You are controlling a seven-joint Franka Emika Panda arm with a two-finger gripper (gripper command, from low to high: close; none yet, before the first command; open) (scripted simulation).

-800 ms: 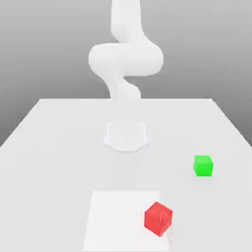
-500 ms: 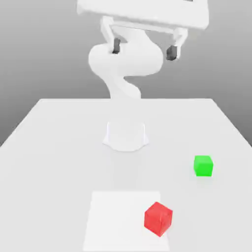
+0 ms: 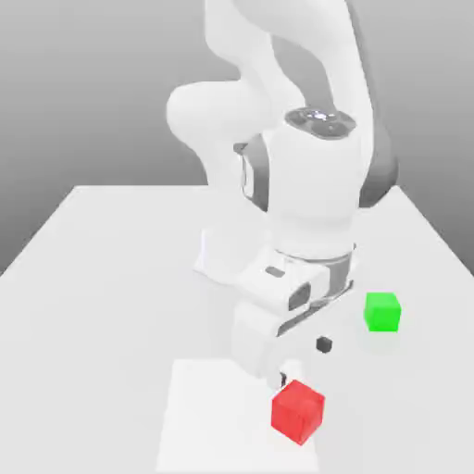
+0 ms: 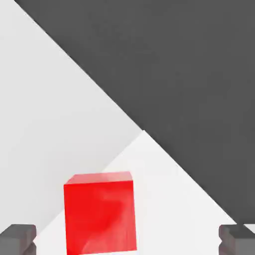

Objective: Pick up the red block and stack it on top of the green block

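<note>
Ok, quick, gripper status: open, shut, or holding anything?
Gripper: open, holding nothing. Its fingertips stand wide apart either side of the red block, which sits on the table.

One red block sits on the table, and one green block stands well apart from it, toward the exterior view's right, which makes two cubes in all. One brighter white square patch marks the table under the red block. One white robot arm rises behind the red block, ending in one gripper with two dark fingertips; in the exterior view one of the two is partly hidden, I think.
</note>
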